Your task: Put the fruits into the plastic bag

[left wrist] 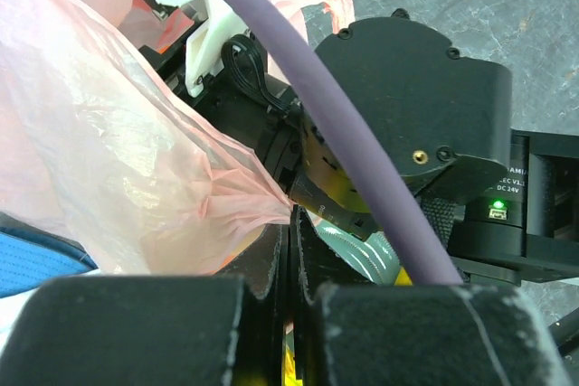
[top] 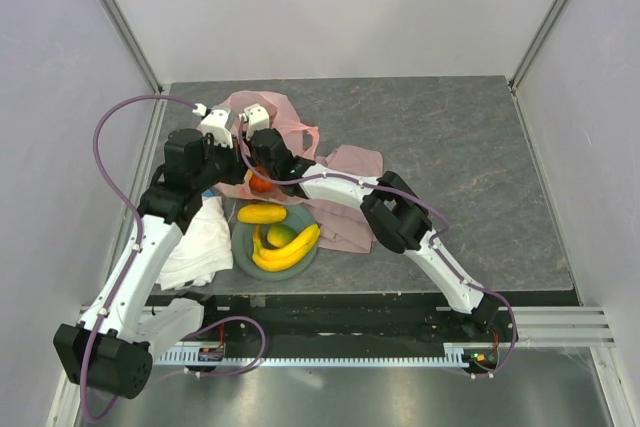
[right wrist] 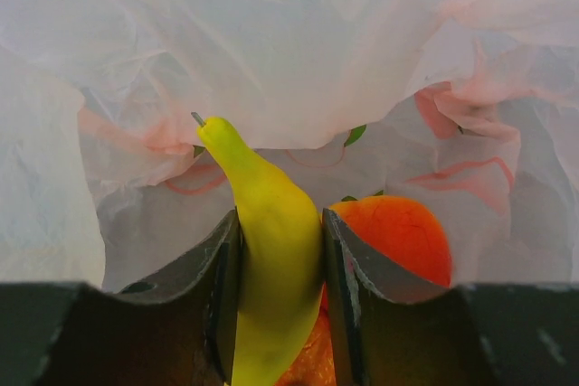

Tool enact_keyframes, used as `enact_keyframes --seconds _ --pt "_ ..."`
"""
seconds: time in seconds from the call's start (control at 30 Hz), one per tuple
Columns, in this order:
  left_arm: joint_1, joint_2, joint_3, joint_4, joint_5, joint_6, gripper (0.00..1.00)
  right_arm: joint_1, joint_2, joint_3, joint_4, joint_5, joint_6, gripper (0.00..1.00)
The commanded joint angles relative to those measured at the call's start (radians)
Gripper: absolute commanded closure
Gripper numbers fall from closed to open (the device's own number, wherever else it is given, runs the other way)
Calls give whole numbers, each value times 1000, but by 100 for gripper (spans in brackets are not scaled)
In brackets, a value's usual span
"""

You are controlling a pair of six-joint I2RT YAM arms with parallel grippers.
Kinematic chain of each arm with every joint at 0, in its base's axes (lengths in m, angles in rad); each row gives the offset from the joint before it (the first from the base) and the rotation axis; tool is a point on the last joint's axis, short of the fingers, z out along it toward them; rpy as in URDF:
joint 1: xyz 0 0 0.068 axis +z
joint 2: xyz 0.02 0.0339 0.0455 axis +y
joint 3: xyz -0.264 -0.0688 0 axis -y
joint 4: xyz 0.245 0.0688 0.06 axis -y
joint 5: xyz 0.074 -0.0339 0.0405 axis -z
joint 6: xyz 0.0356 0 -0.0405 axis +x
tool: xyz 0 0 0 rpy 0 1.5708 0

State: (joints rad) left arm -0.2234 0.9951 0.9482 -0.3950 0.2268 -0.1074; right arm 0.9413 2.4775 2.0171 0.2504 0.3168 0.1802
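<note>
The translucent pale-pink plastic bag (top: pixel 290 127) lies behind the grey-green plate (top: pixel 240 252). My left gripper (left wrist: pixel 294 223) is shut, pinching the bag's film (left wrist: pixel 99 133) at its tips. My right gripper (right wrist: pixel 281 219) reaches inside the bag (right wrist: pixel 271 42) and is shut on a yellow-green fruit (right wrist: pixel 271 250) with a tapering stem end. Under and beside it lie a red-orange round fruit (right wrist: pixel 398 237) and an orange tangerine (right wrist: pixel 312 359). On the plate rest a bunch of bananas (top: pixel 290 253), a yellow oblong fruit (top: pixel 262 214) and a small green fruit (top: pixel 282 235).
A white cloth (top: pixel 200 242) lies left of the plate, under the left arm. An opaque dusty-pink cloth (top: pixel 350 162) lies to the right, under the right arm. The right arm's black wrist housing (left wrist: pixel 407 106) and a purple cable (left wrist: pixel 344 133) crowd the left gripper. White walls enclose the table.
</note>
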Motion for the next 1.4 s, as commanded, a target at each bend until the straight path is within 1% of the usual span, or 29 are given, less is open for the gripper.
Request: enact_keyframes --seconds 0.0,0.03,0.1,0.13,0.2,0.23,0.33,0.43,0.53,0.57,0.6,0.63,0.67,0.73,0.77,0.8,0.93,1.0,1.03,1.07,1.13,1.17,1.23,1.27,1.37 --pt "-10 -19 1 38 8 -14 98 1 -8 25 -4 -27 13 60" --pt "-10 -18 3 39 9 -14 99 1 -20 17 1 -28 15 52" --pt "-10 -18 1 39 9 -14 98 1 -34 -13 22 -28 15 46" --pt "-10 -19 1 38 8 -14 99 1 -51 -27 30 -30 16 41" --pt "-10 -18 3 38 9 -14 98 -1 -68 -61 56 -38 16 36" --pt "-10 -18 3 39 8 -14 98 -2 -81 -69 62 -42 16 30" --pt "-10 -19 1 38 8 -14 98 -2 -109 -95 79 -64 21 25" --pt "-10 -19 1 38 2 -11 99 -2 -158 -149 115 -74 36 21" --pt "-10 -27 3 35 -27 -11 98 -3 -244 -244 165 -96 45 21" --pt "-10 -36 3 35 -40 -11 98 -4 -271 -303 176 -99 44 20" --pt "-10 -41 0 35 -55 -14 98 -4 -328 -335 194 -101 44 20" --pt "-10 -47 0 36 -82 -15 98 -4 -356 -371 202 -105 44 20" --pt "-10 -58 -5 36 -98 -15 99 -4 -386 -441 220 -105 45 20" --pt "-10 -68 -6 39 -127 -17 99 -4 -471 -510 234 -114 42 19" --pt "-10 -72 -8 39 -138 -18 98 -3 -497 -570 230 -116 44 19" --pt "-10 -78 -9 44 -148 -20 99 -4 -549 -598 222 -120 54 19" --pt "-10 -79 -15 47 -162 -18 98 -4 -669 -727 168 -151 88 18" --pt "-10 -81 -14 48 -164 -20 99 -4 -727 -793 136 -122 100 16" --pt "-10 -78 -15 50 -162 -18 98 -7 -739 -802 109 -89 110 16" --pt "-10 -78 -15 50 -165 -18 99 -19 -749 -801 42 -35 117 16" --pt "-8 -73 -15 50 -164 -18 98 -45 -746 -801 -17 -21 154 16" --pt "-10 -72 -17 51 -165 -18 98 -79 -740 -805 -49 -31 171 16" --pt "-10 -69 -19 51 -162 -17 98 -122 -735 -839 -57 -68 226 18" --pt "-8 -67 -19 53 -161 -15 98 -159 -735 -851 -50 -106 244 18" --pt "-10 -64 -19 51 -153 -14 98 -217 -723 -880 -8 -175 271 21"
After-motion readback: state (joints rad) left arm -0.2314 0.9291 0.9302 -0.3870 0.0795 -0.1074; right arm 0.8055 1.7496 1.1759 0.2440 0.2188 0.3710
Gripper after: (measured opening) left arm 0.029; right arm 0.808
